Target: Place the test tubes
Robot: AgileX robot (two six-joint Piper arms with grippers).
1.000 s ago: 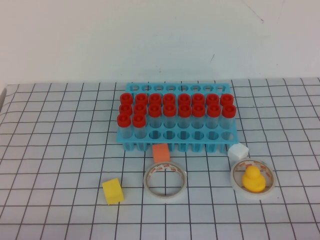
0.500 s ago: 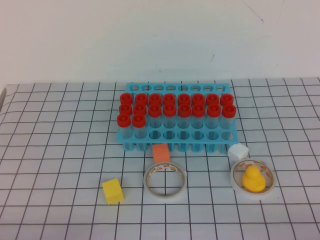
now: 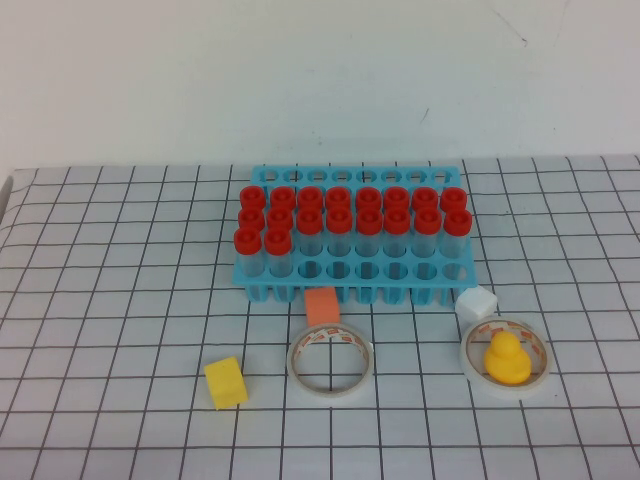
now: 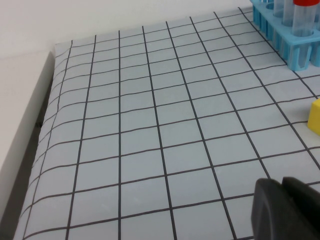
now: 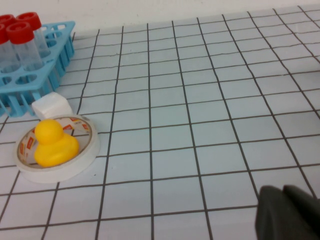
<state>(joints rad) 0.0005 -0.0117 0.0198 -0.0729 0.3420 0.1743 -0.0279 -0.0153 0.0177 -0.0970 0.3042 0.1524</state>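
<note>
Your rack (image 3: 355, 272) is blue and stands upright mid-worktop (image 3: 110, 300), toward the far edge of the grid. The tubes (image 3: 340, 215) in it are red-capped and upright. Two full rows of eight sit behind, and two more tubes stand nearer the robot at the rack's left end, with open holes beside them to the right. The farthest row of holes is open too.

In front of the rack you have loose bits:
- The orange block (image 3: 322, 305) is just at the rack's near edge, left of centre.
- The tape ring (image 3: 330, 361) lies flat right in front of the orange block, touching or nearly so — cannot tell which.
- The yellow block (image 3: 226, 382) is left of that ring and apart from it.
- The white block (image 3: 477, 303) sits off the rack's near right corner.
- A second ring (image 3: 470, 365) lies flat just in front of the white block, with the duck (image 3: 507, 358) inside it.

Your left gripper (image 4: 283, 187) hangs low over bare grid on the left side, well apart from the rack, jaws closed together and holding nothing. Your right gripper (image 5: 283, 192) hangs low over bare grid on the right, to the right of the duck — jaws closed together, holding nothing.
</note>
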